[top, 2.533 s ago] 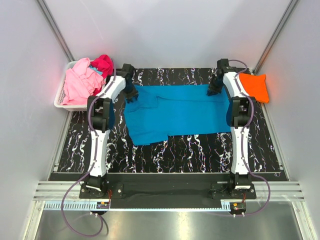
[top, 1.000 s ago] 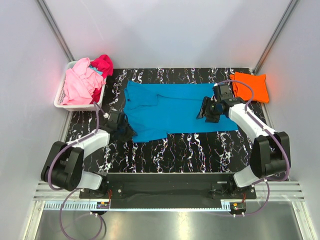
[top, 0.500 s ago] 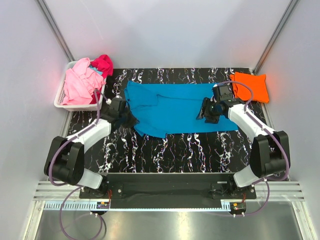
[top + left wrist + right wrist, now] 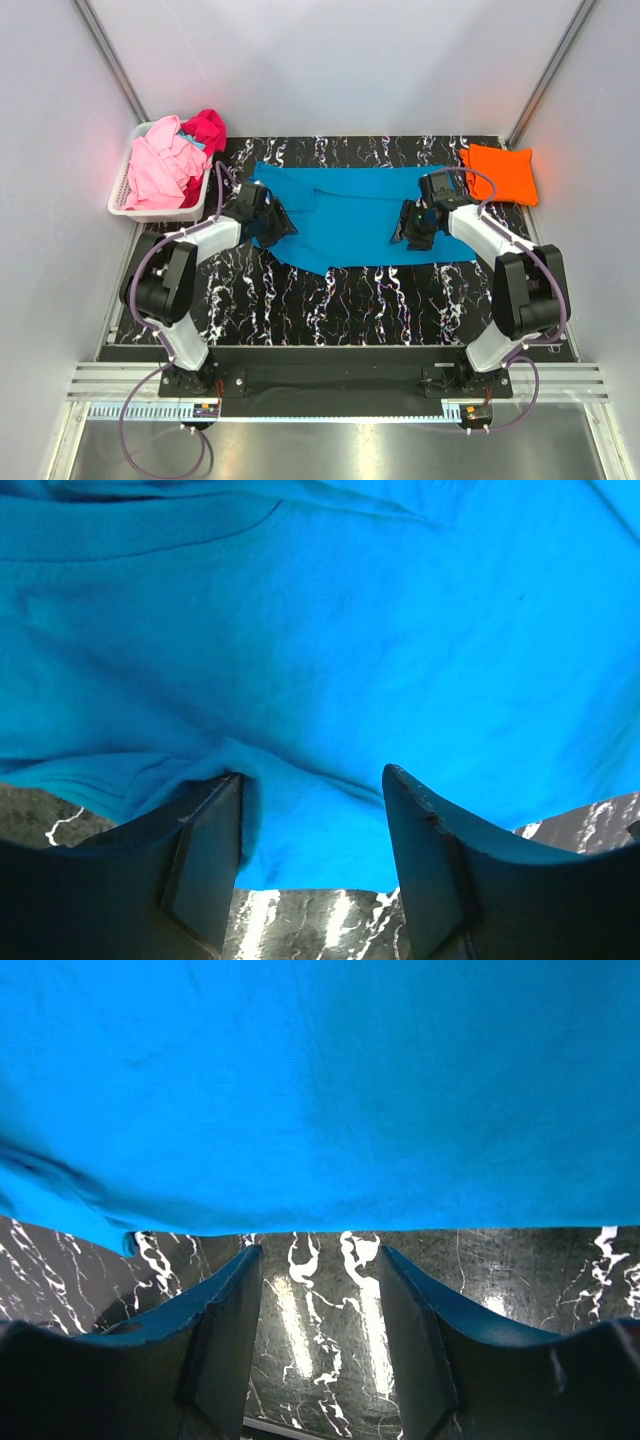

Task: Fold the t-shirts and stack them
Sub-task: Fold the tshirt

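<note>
Now: blue t-shirt spread out, first fold not yet made

Judging by the layout, the step in hand is laying out and squaring up the blue t-shirt (image 4: 350, 222) before it is folded. It lies open across the upper middle of the tabletop (image 4: 350, 300) in the overhead view, with its long side running left to right. An orange t-shirt (image 4: 500, 172) sits folded at the upper right corner. A pink t-shirt (image 4: 160, 165) and a magenta t-shirt (image 4: 207, 128) are heaped in the white basket (image 4: 118, 200) at the upper left, so most of the task is probably ahead.

The left pincer (image 4: 275, 225) sits low over the shirt's left end. In the left wrist view its fingers (image 4: 210, 850) stand apart, and a puckered bit of the cloth's edge lies between them, loose rather than pinched. The right pincer (image 4: 405, 232) is over the right part of the shirt. Its wrist view shows the jaws apart at the lower edge of the cloth, with bare marbled tabletop between them.

The shirt is mostly flat and smooth on its right half. On the left it is uneven: the lower edge slants down to a point at lower centre-left, and a ribbed seam shows at the top of the left wrist view. The next move likely calls for both pincers to close on matching edges and lift together, so that the thin cloth folds over without dragging or bunching.
</note>
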